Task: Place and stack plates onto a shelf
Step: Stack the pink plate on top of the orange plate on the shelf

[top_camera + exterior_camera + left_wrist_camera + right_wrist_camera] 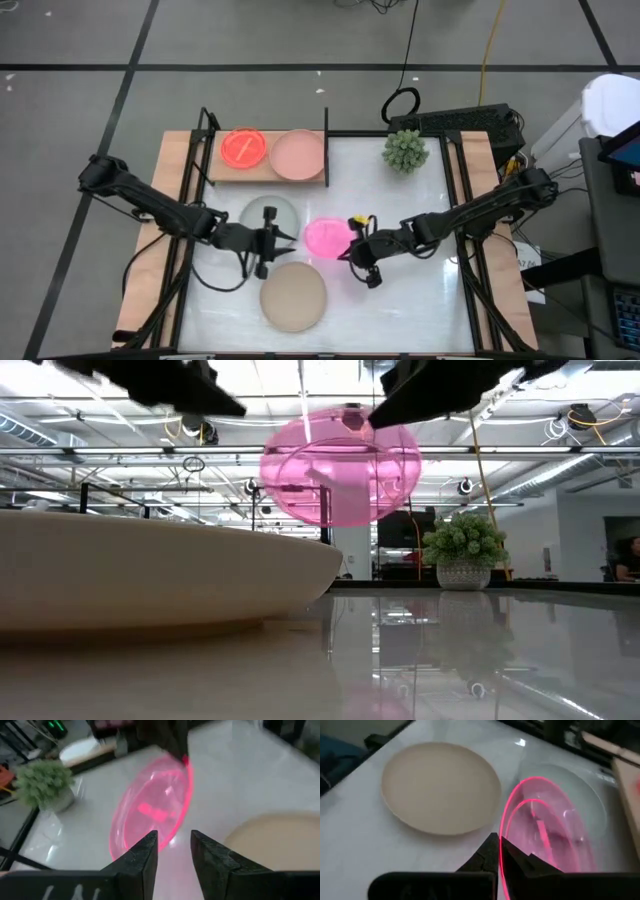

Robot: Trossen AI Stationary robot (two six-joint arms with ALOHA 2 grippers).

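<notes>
A small translucent neon pink plate [325, 238] hangs tilted in the air above the table's middle, as the low view shows [340, 468]. My right gripper [350, 250] is shut on its rim. My left gripper [285, 238] is open just left of the plate, its fingers [150, 847] pointing at the plate's near edge [162, 842]; whether they touch it I cannot tell. A grey-green plate [268, 215] and a beige plate [293, 296] lie flat on the table. On the wooden shelf [268, 176] lie an orange plate [243, 147] and a pale pink plate [298, 155]. My right gripper pinches the pink plate's rim [504, 837] on its right side, between the two fingers, coming slanting downward from the table's right. The plate is lifted clear of the table and tilted, slanting out from the fingers.
A spiky green plant in a pot [405, 150] stands at the far right of the white tabletop [420, 300]. The shelf's black uprights [326, 140] rise at its ends. Black frame rails run along both sides of the table.
</notes>
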